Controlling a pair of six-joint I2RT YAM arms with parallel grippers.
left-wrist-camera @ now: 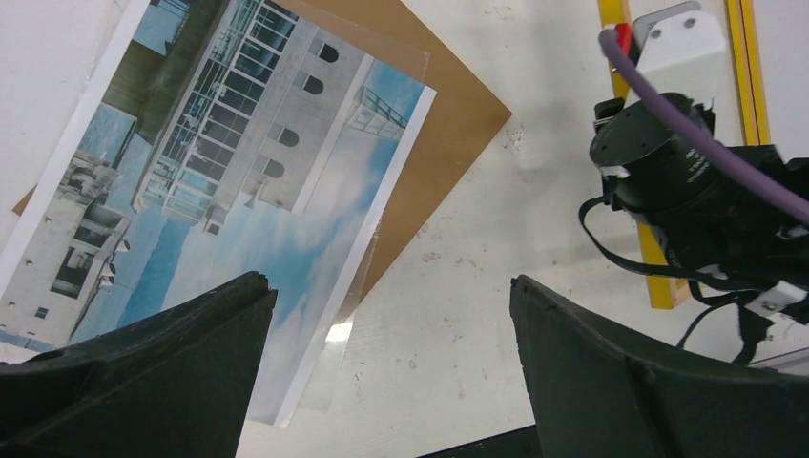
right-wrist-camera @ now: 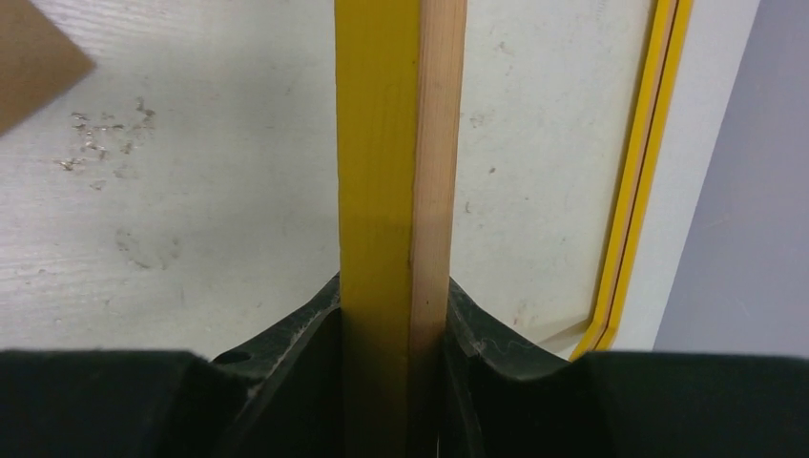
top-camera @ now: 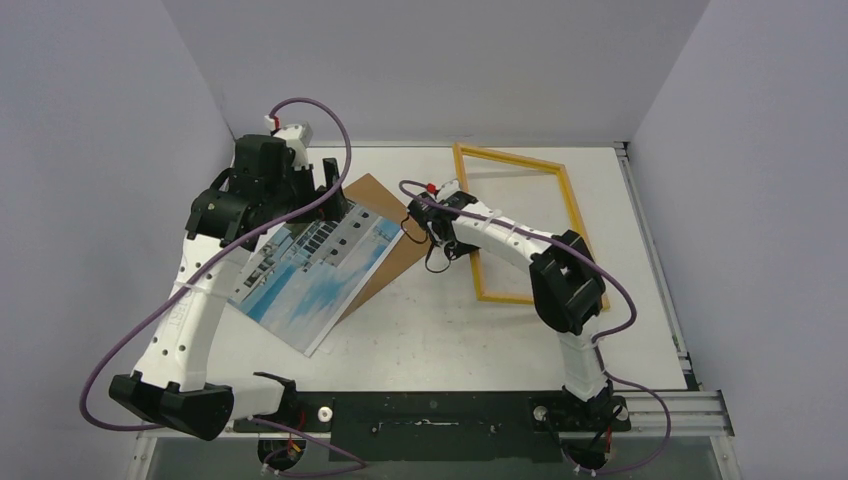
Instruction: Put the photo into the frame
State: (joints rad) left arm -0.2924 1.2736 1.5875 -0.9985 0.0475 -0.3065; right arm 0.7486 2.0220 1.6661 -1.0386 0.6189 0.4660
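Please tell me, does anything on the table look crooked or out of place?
The photo lies crooked on the brown backing board, rotated against it and overhanging its near edge. The frame sits apart on the right, one rail pinched by the right gripper. Nothing looks damaged.

Your left arm (top-camera: 190, 300) rises along the left side, elbow bent, wrist turned toward the centre. The left gripper (left-wrist-camera: 391, 382) hangs with fingers spread wide. Your right arm (top-camera: 520, 245) reaches from near right toward far centre. The right gripper (right-wrist-camera: 393, 324) pinches a rail of the frame (right-wrist-camera: 382, 143).
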